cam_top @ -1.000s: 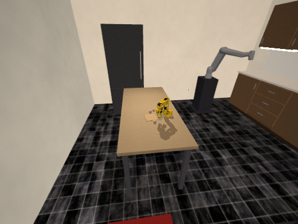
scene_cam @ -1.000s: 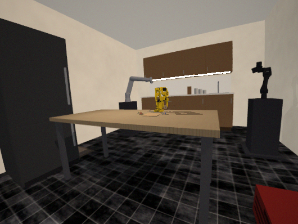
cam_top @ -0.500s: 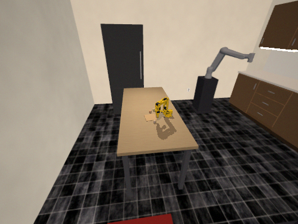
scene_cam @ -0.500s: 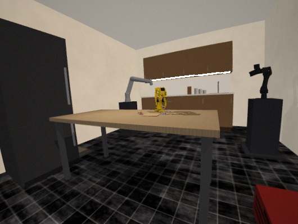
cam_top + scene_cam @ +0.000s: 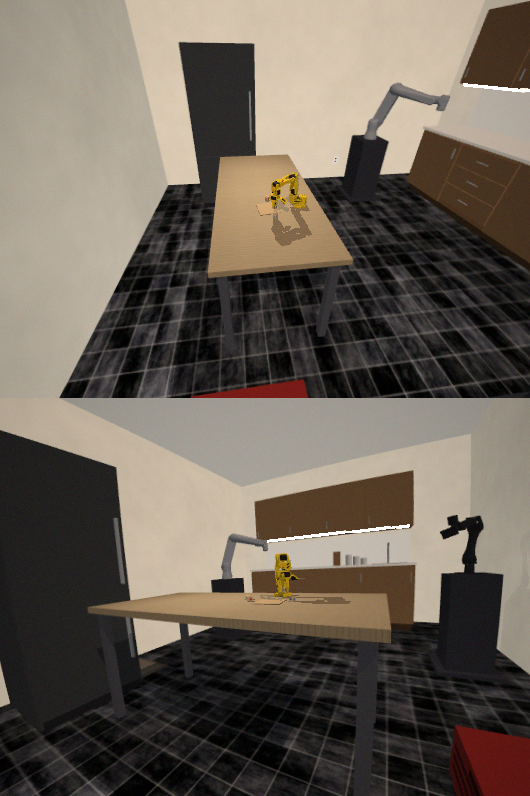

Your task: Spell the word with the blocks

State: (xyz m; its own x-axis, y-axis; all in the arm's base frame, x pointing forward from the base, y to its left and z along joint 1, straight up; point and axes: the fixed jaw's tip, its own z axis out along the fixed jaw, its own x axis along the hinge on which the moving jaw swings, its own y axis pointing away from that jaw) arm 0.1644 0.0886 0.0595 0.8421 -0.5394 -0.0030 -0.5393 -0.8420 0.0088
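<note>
We see a yellow arm (image 5: 289, 186) with black joints on a light tan wooden table (image 5: 250, 250) with grey legs, beside a paler tan mat (image 5: 266, 208). The floor (image 5: 400, 325) is a black-and-grey checked tile pattern. We also see cream walls (image 5: 310, 75), brown cabinets (image 5: 340, 505) and a black fridge (image 5: 220, 110).
</note>
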